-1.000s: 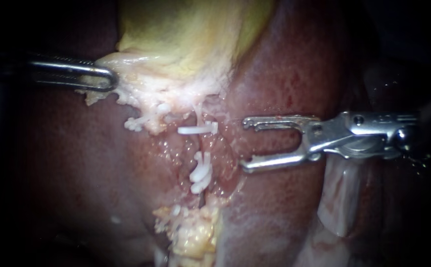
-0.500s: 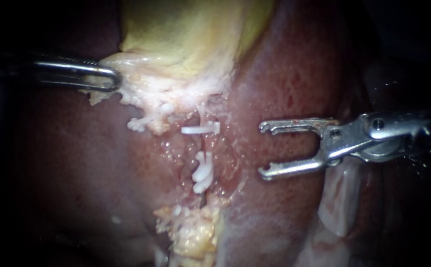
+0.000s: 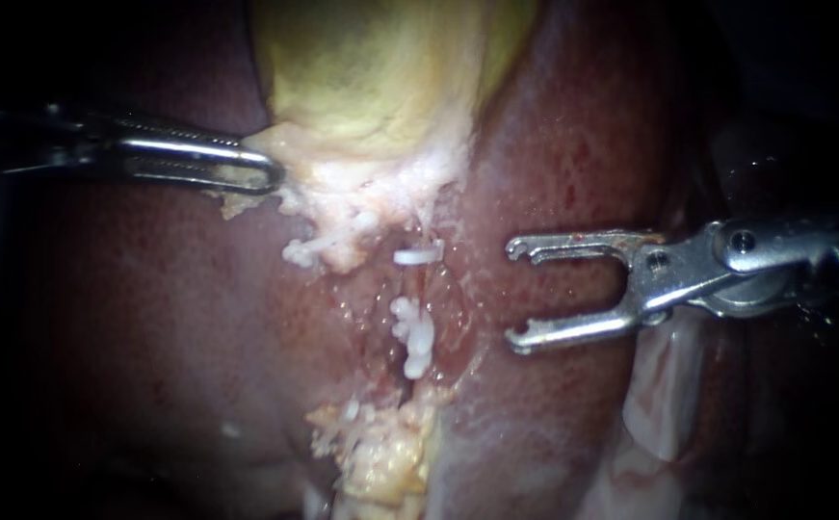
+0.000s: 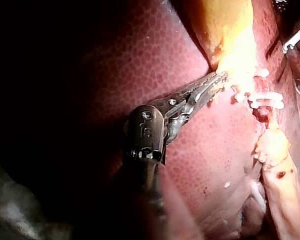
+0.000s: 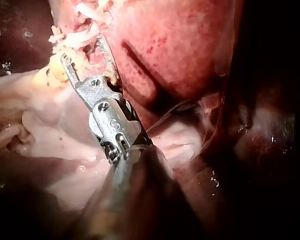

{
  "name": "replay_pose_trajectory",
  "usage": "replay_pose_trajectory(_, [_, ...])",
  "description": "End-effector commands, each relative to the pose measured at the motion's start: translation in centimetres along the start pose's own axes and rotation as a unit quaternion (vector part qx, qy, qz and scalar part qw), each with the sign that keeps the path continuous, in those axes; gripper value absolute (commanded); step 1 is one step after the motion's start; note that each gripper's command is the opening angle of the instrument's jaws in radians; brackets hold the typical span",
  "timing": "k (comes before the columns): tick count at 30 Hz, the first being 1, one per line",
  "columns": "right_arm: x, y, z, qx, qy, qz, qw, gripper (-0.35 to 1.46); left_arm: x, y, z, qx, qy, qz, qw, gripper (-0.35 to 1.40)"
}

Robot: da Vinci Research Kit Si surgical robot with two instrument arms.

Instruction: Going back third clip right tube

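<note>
Endoscope view. The left instrument (image 3: 267, 173) enters from the left. Its jaws are closed on the pale tissue (image 3: 342, 188) at the lower margin of the gallbladder (image 3: 380, 77). The left wrist view shows the same: serrated jaws pinched onto that pale edge.

The right instrument (image 3: 515, 294) enters from the right over the liver (image 3: 573, 144). Its jaws stand wide apart, with nothing between them and nothing touched.

The tube (image 3: 421, 287) runs vertically in the opened groove, to the left of the right instrument's tips. The upper clip (image 3: 419, 256) sits crosswise on the tube, roughly level with the upper jaw. The lower clips (image 3: 415, 332) are bunched further down, roughly level with the lower jaw; how many are in the bunch cannot be told. All the clips lie near the open jaws but apart from them.

In the right wrist view the white clips lie just ahead of the tips; contact cannot be judged there.
</note>
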Motion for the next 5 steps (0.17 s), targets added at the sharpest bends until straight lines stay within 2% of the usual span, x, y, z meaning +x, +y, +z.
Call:
replay_pose_trajectory(1, [0.0, 0.0, 0.0, 0.0, 0.0, 0.0, 1.0, 0.5, 0.0, 0.0, 0.0, 0.0, 0.0, 0.0, 1.0, -0.35])
replay_pose_trajectory(5, [0.01, -0.01, 0.0, 0.0, 0.0, 0.0, 1.0, 0.5, -0.01, 0.0, -0.02, -0.001, 0.0, 0.0, 1.0, -0.35])
